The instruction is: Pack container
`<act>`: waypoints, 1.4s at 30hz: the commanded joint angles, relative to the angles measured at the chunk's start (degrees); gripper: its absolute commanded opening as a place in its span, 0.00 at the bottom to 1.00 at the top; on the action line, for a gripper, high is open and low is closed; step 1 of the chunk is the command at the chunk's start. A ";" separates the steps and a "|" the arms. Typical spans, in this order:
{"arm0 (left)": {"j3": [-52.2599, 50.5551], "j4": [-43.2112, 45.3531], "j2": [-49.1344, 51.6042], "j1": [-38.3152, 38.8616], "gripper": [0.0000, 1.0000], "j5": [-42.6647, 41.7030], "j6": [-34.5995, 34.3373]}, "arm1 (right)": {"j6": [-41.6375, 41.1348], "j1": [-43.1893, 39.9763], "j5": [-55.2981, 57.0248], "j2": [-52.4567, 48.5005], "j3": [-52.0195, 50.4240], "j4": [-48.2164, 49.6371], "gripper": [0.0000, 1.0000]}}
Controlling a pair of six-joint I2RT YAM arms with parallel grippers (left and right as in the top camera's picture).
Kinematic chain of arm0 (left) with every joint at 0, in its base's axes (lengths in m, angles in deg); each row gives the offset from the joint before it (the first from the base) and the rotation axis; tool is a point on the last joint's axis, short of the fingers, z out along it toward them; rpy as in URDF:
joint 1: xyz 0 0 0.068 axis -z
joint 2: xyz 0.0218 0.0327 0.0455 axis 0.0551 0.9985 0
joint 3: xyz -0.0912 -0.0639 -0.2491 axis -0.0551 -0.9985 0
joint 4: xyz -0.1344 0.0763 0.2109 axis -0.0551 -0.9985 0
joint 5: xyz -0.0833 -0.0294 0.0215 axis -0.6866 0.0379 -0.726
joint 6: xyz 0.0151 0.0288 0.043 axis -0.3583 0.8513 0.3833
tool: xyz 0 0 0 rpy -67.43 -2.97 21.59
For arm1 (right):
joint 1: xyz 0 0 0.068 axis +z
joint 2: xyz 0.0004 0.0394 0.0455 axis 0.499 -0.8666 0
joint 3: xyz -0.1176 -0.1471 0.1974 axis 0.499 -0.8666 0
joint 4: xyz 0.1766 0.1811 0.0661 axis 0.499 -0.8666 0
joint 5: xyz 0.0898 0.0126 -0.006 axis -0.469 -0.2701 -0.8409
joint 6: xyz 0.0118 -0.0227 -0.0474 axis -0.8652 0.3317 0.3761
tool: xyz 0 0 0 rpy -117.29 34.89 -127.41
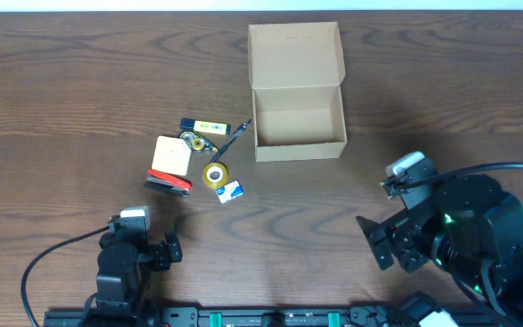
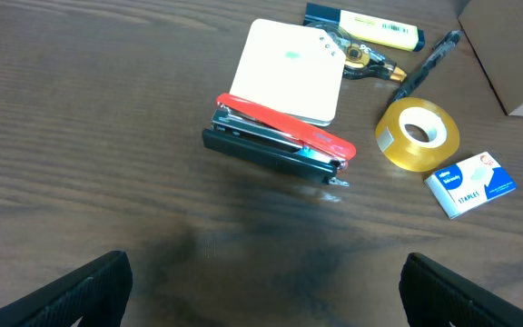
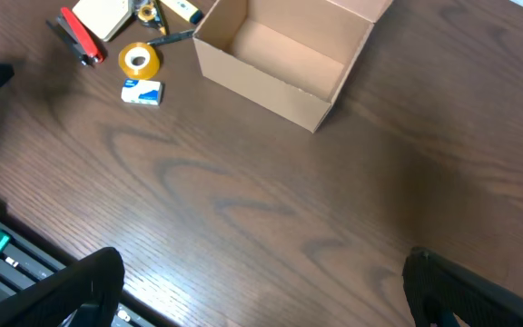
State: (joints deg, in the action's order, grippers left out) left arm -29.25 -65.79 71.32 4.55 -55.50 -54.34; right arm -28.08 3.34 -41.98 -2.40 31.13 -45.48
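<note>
With the left gripper (image 2: 266,292) and right gripper (image 3: 261,292) spread wide and empty, the stapler (image 2: 275,145) just ahead of the left jaws is best straddled squarely, then carried to the container (image 1: 300,151).

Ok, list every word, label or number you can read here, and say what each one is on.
"STAPLES": on the small blue and white staple box, in the left wrist view.
Yellow highlighter: any print on it is too small to read.
White notepad: a faint green mark, not readable.
Cardboard box: plain, no print visible.
</note>
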 commanded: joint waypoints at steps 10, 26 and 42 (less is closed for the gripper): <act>-0.59 -0.44 -0.33 -0.17 0.95 0.83 -0.02 | -0.83 -0.90 -0.42 0.15 -0.11 -0.11 0.99; -0.59 1.66 -0.33 -0.17 0.95 0.15 -1.03 | -0.83 -0.90 -0.42 0.15 -0.11 -0.11 0.99; -0.46 12.50 -0.33 -0.20 0.95 -4.87 -1.49 | -0.83 -0.90 -0.44 0.15 -0.11 -0.11 0.99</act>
State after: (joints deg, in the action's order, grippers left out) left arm -29.29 -55.30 71.32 4.55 -57.82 -56.05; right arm -28.08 3.34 -42.20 -2.40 31.13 -45.51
